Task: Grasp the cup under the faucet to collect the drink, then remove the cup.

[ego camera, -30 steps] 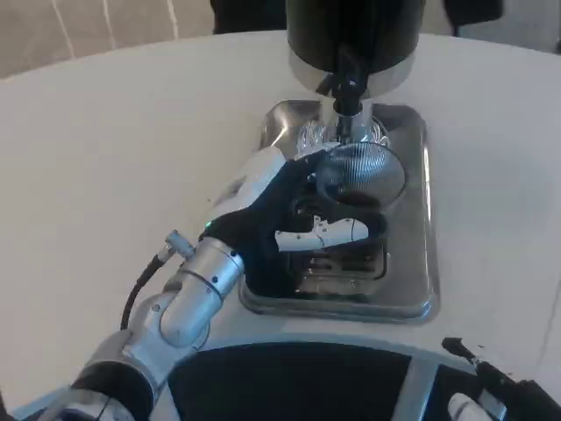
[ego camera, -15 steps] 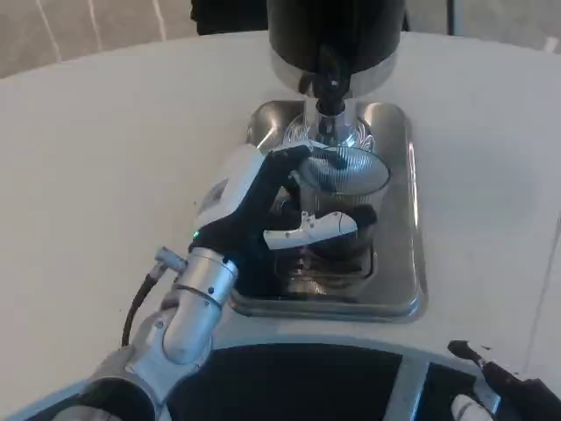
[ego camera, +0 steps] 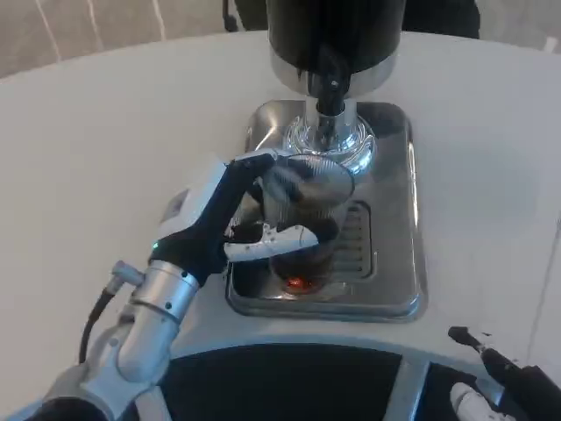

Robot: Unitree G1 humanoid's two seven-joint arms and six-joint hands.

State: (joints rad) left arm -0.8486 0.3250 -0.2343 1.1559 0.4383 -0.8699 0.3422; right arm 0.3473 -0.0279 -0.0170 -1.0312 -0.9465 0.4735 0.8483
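A clear ribbed cup [ego camera: 302, 219] with dark drink in its bottom is above the steel drip tray [ego camera: 394, 263], near the tray's front left. My left hand [ego camera: 223, 219] grips the cup from the left, its fingers wrapped around the wall. The black dispenser [ego camera: 333, 35] stands at the back of the tray, and its faucet [ego camera: 330, 92] points down behind the cup, which is off to the faucet's front left. Part of my right hand [ego camera: 504, 386] shows at the bottom right corner, away from the tray; I cannot see how its fingers lie.
The white round table [ego camera: 105, 149] spreads to the left and right of the tray. The slotted grate [ego camera: 355, 241] lies bare to the right of the cup. My dark torso edge [ego camera: 289, 381] fills the bottom of the picture.
My left hand has pulled the cup away from under the faucet, toward me and to the left. The faucet's round base on the tray now shows.
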